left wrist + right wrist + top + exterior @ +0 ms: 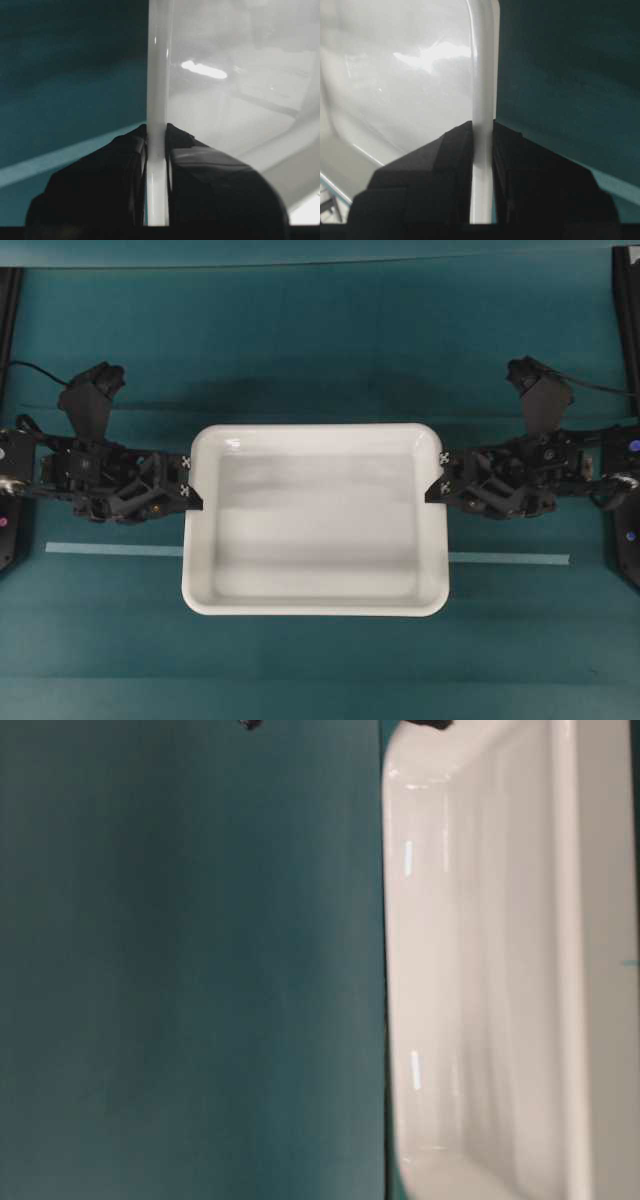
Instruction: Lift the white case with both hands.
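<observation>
The white case (315, 530) lies lengthwise between both hands in the overhead view, over the teal cloth. My left gripper (190, 490) is shut on its left rim, one finger inside and one outside. The left wrist view shows that rim (159, 75) pinched between the black fingers of the left gripper (156, 132). My right gripper (437, 480) is shut on the right rim in the same way. In the right wrist view the rim (482, 65) runs straight between the jaws of the right gripper (482, 125). The table-level view has the case (470, 970) filling its right half.
A pale tape strip (110, 549) runs across the cloth and passes under the case, showing again on the right (510, 558). Black frame posts (625, 300) stand at the far edges. Teal cloth (320, 340) covers the whole table.
</observation>
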You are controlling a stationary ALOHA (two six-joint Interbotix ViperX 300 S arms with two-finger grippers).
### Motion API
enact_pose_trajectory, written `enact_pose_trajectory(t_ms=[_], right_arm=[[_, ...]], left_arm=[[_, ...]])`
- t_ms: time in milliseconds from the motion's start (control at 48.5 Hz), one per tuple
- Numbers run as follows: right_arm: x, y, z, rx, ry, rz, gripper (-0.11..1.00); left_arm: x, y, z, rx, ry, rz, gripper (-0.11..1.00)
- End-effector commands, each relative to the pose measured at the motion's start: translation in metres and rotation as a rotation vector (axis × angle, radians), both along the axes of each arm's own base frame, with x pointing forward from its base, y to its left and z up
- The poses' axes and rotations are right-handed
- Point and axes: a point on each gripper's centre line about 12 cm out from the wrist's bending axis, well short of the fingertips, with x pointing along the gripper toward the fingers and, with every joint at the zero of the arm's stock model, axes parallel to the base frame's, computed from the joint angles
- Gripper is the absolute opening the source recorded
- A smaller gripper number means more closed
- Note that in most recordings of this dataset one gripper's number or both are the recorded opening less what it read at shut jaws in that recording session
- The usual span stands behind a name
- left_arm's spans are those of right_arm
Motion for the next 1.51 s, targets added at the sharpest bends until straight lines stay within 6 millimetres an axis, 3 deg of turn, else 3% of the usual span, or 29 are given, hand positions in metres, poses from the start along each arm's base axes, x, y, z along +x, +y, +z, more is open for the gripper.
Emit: enact_pose_trajectory(t_ms=[0,227,495,784,1486], right_arm=[[-0.016,0.0,-0.031,0.004,0.111,0.003,0.11],[-0.019,-0.001,-0.05,-0.004,0.123,-0.004,0.11],[-0.033,-0.002,-0.059,-0.024,0.047,-0.031,0.11],[-0.035,-0.002,-0.068,-0.029,0.061,-0.028,0.1],[-0.03,-0.004,-0.069,-0.031,0.058,-0.034,0.1]], left_arm=[[-0.022,0.003,-0.031,-0.005,0.118,0.011,0.05],[-0.027,0.006,-0.048,-0.009,0.138,0.026,0.05],[-0.028,0.008,-0.057,-0.009,0.126,0.033,0.05],[-0.027,0.01,-0.068,0.011,0.148,0.002,0.05],[-0.018,0.012,-0.062,0.027,0.068,-0.008,0.05]])
